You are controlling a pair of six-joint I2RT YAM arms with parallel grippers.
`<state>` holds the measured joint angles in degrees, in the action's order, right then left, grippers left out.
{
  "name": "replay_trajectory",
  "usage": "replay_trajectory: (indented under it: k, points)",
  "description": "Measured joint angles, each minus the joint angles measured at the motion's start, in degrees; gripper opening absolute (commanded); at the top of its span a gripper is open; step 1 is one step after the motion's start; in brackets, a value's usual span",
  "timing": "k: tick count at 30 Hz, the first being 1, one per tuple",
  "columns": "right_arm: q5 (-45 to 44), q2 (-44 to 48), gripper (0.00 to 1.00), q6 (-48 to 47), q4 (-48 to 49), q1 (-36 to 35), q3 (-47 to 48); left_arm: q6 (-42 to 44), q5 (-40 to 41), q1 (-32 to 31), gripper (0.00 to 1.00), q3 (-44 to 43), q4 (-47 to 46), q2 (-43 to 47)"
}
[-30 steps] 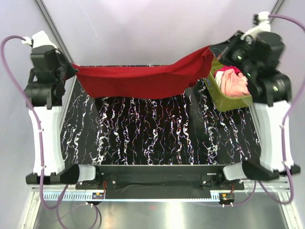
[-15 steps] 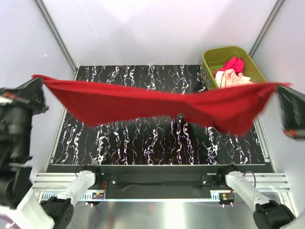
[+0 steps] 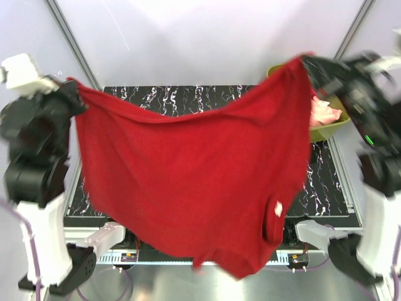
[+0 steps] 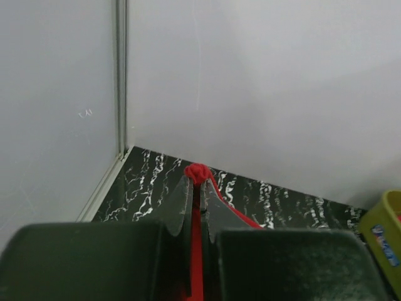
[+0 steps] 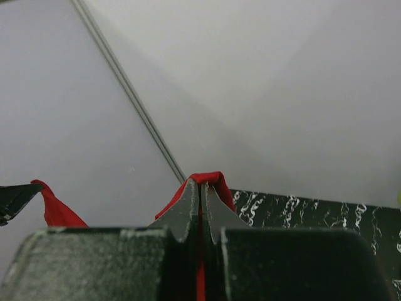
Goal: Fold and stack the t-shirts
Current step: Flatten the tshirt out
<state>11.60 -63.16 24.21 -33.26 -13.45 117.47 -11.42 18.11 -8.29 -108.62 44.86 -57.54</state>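
Red t-shirt (image 3: 188,182) was a sagging band between the arms a second ago; now it is raised and hangs open full-length above the table (image 3: 175,97) (ready to lay flat, I judge). One tub (image 3: 321,133), one pale shirt (image 3: 327,111) visible inside. Two grippers, left gripper (image 4: 197,182) and right gripper (image 5: 199,188), each pinched tight on a top corner.

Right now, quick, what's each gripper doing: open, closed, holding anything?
Left gripper: closed on one top corner of the red t-shirt.
Right gripper: closed on the red t-shirt's other top corner.
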Motion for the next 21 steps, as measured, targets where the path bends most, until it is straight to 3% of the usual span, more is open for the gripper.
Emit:
replay_trajectory:
  k: [6, 10, 14, 21]
  points:
    - [-0.2, -12.94, 0.0, -0.52, 0.04, 0.0, 1.2, 1.99, 2.73, -0.07, 0.0, 1.38, -3.87, -6.78]
    - [-0.48, -16.13, 0.0, -1.05, -2.01, 0.0, 5.92, 2.16, 3.85, -0.07, 0.0, -0.55, -5.01, -8.87]
    - [-0.9, -14.64, 0.0, -2.03, -3.17, 0.0, 10.86, 2.16, 4.15, -0.07, 0.0, -3.3, -5.92, -8.79]
    - [-1.95, -3.98, 0.0, -2.4, -5.07, 0.0, 11.15, 2.54, 4.11, -0.68, 0.01, -3.89, -7.02, -3.48]
